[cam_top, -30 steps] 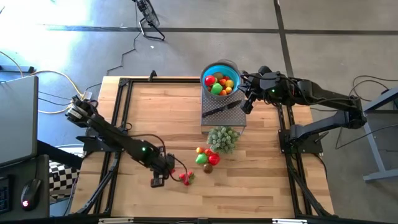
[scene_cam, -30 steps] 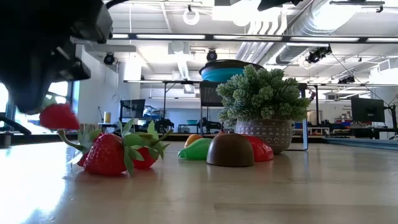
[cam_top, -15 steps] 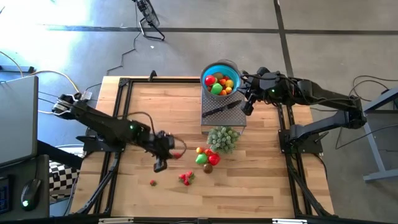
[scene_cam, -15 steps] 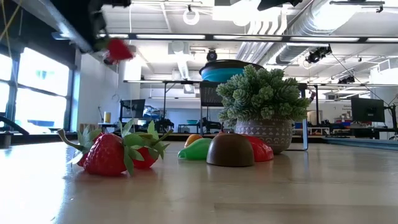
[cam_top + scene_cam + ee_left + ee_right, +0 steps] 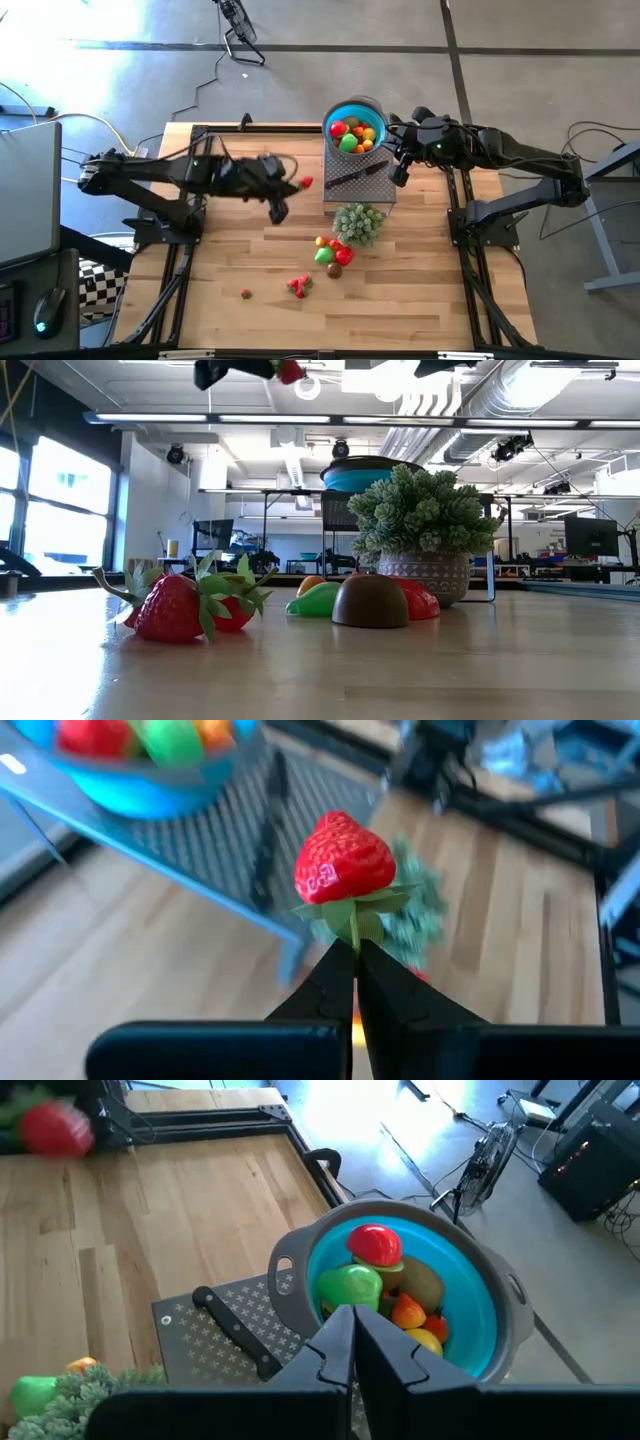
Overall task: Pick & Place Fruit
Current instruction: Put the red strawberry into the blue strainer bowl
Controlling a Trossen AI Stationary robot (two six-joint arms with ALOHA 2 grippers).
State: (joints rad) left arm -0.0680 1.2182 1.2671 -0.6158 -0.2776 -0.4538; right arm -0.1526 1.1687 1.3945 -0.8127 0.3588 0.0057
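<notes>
left gripper (image 5: 354, 952) pinches a red strawberry (image 5: 343, 870) by its green stalk, held high above the table near the blue bowl (image 5: 354, 126) of fruit, likely for dropping in; right gripper (image 5: 396, 176) waits clenched and empty beside the bowl.

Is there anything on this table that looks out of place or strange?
One small red fruit lies alone on the table, apart from the other loose fruit. A black-handled knife rests on the grey rack beside the blue bowl. Nothing looks spilled or damaged.
</notes>
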